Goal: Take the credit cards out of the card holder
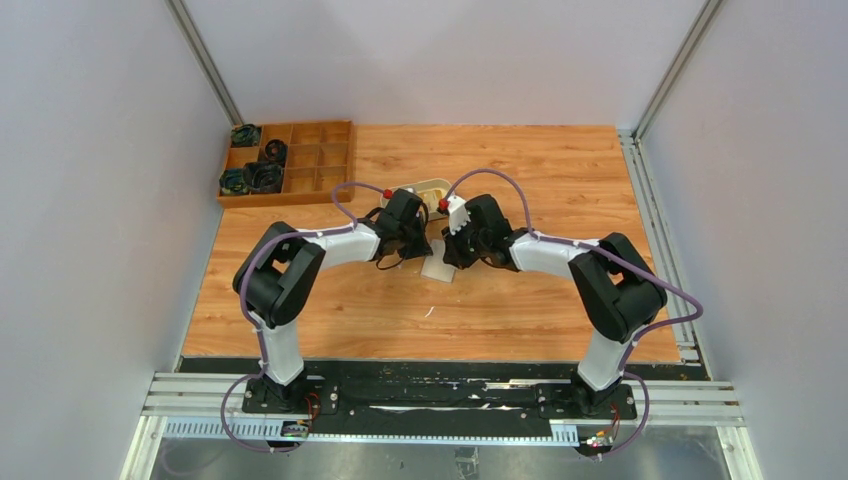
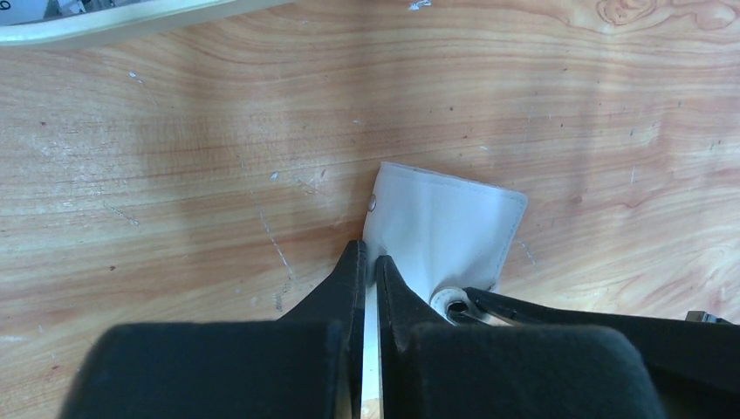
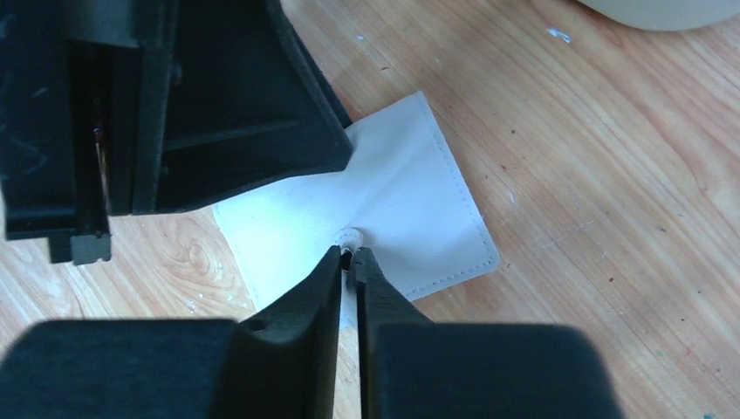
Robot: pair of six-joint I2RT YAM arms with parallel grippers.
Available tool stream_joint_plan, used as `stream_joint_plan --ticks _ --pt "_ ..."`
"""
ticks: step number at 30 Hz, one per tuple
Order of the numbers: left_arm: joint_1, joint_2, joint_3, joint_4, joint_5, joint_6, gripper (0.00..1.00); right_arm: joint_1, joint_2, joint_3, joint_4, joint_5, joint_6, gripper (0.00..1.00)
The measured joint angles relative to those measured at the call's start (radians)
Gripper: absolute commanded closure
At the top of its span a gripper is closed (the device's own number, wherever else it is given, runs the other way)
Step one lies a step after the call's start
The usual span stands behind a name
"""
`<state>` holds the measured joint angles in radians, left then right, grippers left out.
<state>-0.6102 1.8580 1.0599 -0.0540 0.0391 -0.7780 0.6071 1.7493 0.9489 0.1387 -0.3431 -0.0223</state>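
The card holder (image 1: 437, 268) lies folded flat on the wooden table between my two grippers; it looks pale beige (image 2: 445, 227) with stitched edges (image 3: 410, 201). My left gripper (image 2: 371, 262) is shut on its near left edge, with a thin strip of the wallet between the fingers. My right gripper (image 3: 351, 251) has its jaws closed on the round snap (image 3: 349, 237) of the tab. One right finger (image 2: 567, 310) shows in the left wrist view beside the snap (image 2: 449, 301). From above, the left gripper (image 1: 420, 250) and right gripper (image 1: 452, 256) meet over the wallet. The credit cards are hidden.
An oval beige tray (image 1: 430, 190) sits just beyond the grippers; its rim shows in both wrist views (image 2: 131, 22) (image 3: 663, 10). A wooden compartment box (image 1: 300, 160) holding dark parts stands at the back left. The left gripper's body (image 3: 236, 105) is close to the right fingers.
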Motion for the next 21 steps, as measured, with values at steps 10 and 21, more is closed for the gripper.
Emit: stream_joint_plan --ticks 10,21 --pt "0.000 0.003 0.002 0.000 -0.007 -0.001 1.00 -0.006 -0.003 0.000 -0.010 -0.094 -0.002 1.00" --pt "-0.001 0.005 0.002 0.001 -0.040 -0.005 1.00 -0.075 -0.084 -0.034 -0.067 -0.259 0.002 1.00"
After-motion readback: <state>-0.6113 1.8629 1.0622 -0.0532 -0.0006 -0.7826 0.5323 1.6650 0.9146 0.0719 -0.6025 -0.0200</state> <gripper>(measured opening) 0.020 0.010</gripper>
